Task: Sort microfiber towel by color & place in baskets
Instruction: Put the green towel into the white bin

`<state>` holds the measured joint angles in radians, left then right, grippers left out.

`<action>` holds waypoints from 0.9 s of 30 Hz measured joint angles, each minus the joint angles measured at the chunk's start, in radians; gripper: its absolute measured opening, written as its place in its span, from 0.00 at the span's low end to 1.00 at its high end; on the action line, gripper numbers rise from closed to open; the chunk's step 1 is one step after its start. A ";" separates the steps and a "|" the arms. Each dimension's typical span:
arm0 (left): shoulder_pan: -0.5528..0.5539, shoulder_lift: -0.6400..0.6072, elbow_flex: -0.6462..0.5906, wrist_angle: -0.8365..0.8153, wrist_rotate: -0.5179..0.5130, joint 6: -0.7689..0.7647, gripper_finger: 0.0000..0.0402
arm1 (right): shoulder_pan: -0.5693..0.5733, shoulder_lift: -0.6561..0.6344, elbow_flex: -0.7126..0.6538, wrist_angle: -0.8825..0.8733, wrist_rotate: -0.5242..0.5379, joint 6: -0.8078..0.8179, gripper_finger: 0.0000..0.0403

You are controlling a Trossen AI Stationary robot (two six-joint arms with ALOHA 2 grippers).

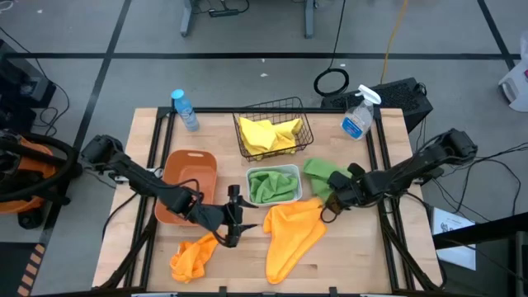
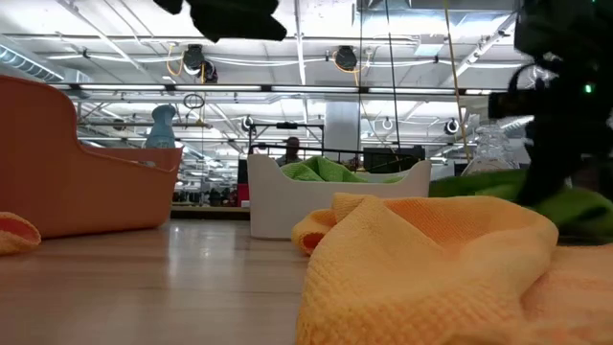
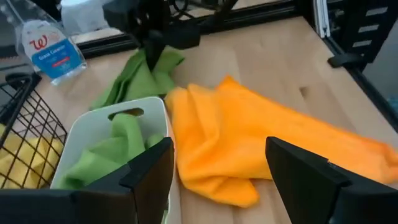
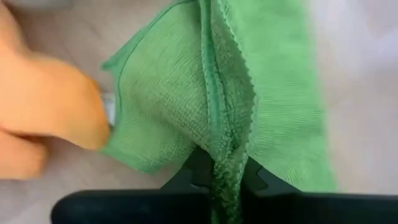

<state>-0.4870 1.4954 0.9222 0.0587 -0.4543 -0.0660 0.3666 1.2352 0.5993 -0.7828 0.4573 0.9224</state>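
Green cloth is what the next move turns on: the right gripper [image 1: 333,203] has its fingers pinched on a fold of the green towel [image 1: 318,175], as the right wrist view shows, with the cloth bunched between the dark tips [image 4: 214,177]. That towel lies on the table just beside the white bin [image 1: 295,172], off the bin's 3 o'clock side, its long axis running roughly from 11 to 5 o'clock toward the gripper. The bin already holds green cloth [image 1: 271,186], so in my judgement it is the goal, lying at about 9 o'clock from the right fingers and close by; the carry would be short, up and over the near wall. A large orange towel [image 1: 290,235] sprawls at 6 o'clock of the bin, touching the green towel's end, so a low drag might tug it along. The left gripper [image 1: 233,216] hovers between the orange tub [image 1: 202,158] and that orange towel, fingers spread wide and empty, with a smaller orange towel [image 1: 194,256] at its 7 o'clock. The wire basket [image 1: 305,124] at 12 o'clock of the bin holds yellow cloth [image 1: 266,134]. The right arm is clearly nearer the green towel.
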 joint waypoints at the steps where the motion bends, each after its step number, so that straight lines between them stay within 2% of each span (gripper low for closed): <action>1: 0.003 0.001 0.000 0.011 0.000 0.013 0.64 | 0.011 0.000 0.034 -0.028 0.021 -0.004 0.02; 8: 0.031 0.001 0.000 0.193 -0.001 0.136 0.64 | 0.097 -0.001 0.248 -0.126 0.092 -0.062 0.01; 16: 0.077 0.001 0.000 0.365 -0.001 0.301 0.64 | 0.207 0.001 0.407 -0.125 0.231 -0.226 0.01; 20: 0.122 0.001 0.000 0.407 0.008 0.313 0.64 | 0.241 0.001 0.438 -0.067 0.323 -0.361 0.01; 25: 0.182 0.018 0.000 0.416 0.168 0.228 0.64 | 0.258 0.001 0.440 0.096 0.446 -0.565 0.01; 27: 0.191 0.034 0.000 0.408 0.181 0.208 0.64 | 0.257 0.004 0.440 0.191 0.469 -0.658 0.01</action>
<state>-0.2962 1.5295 0.9226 0.4667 -0.2729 0.1421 0.6239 1.2392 1.0393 -0.5913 0.9264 0.2639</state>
